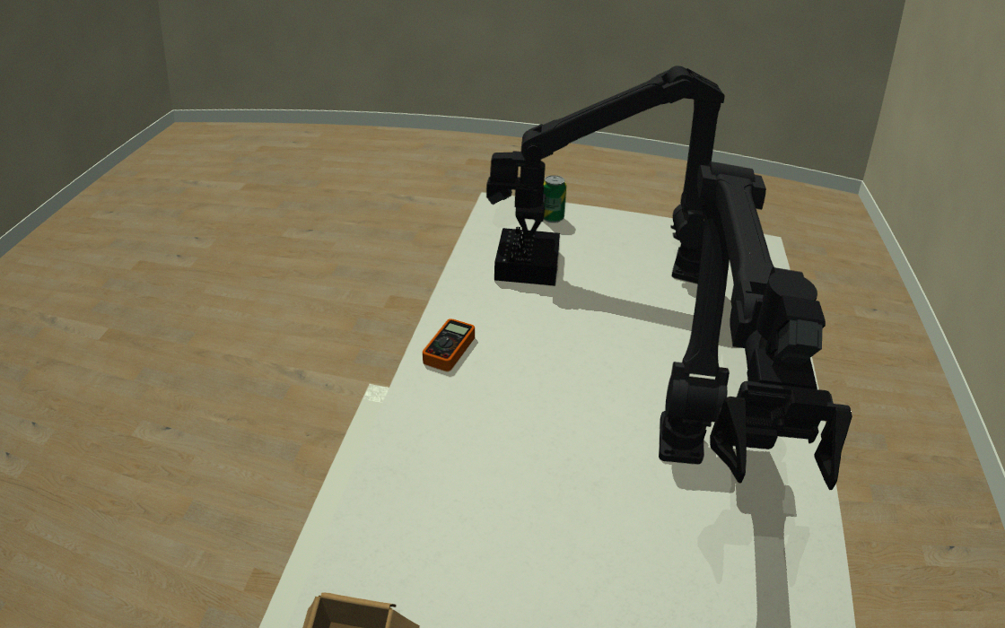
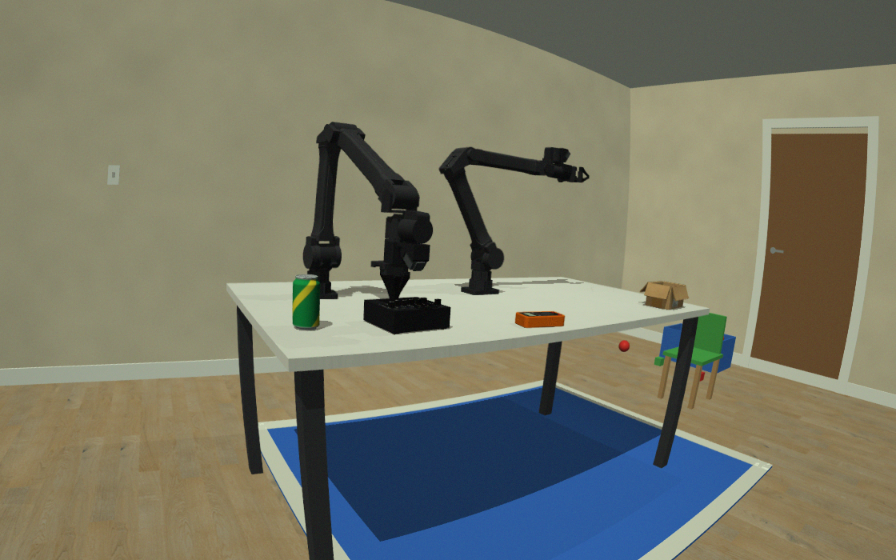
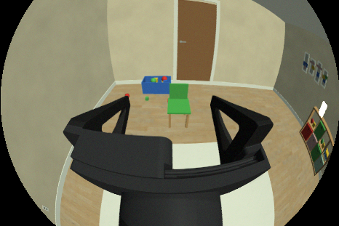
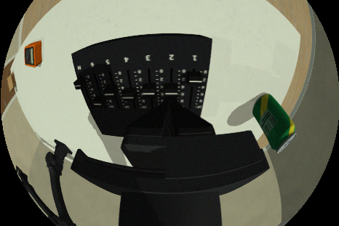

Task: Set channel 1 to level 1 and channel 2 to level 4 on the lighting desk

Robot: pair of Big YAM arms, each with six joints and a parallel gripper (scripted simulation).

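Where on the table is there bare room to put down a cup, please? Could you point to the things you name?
Bare patches: between the orange multimeter (image 1: 448, 344) (image 2: 539, 319) (image 4: 33, 54) and the cardboard box (image 1: 353, 601) (image 2: 664, 295) (image 4: 11, 81); also between the multimeter and the lighting desk (image 1: 526, 269) (image 2: 406, 317) (image 4: 142, 46). Crowded: around the desk, with the right claw (image 1: 528, 231) (image 2: 394, 298) (image 4: 169, 100) and green can (image 1: 554, 199) (image 2: 306, 302) (image 4: 273, 122).

The top view looks down steeply along the white rectangular table (image 1: 568, 405) (image 2: 479, 299) (image 3: 196, 155) (image 4: 233, 11); the exterior faces its side, farther back. Left wrist faces the brown door (image 2: 810, 258) (image 3: 197, 41), shared with exterior; right wrist looks down closely, its rim perhaps distorted.
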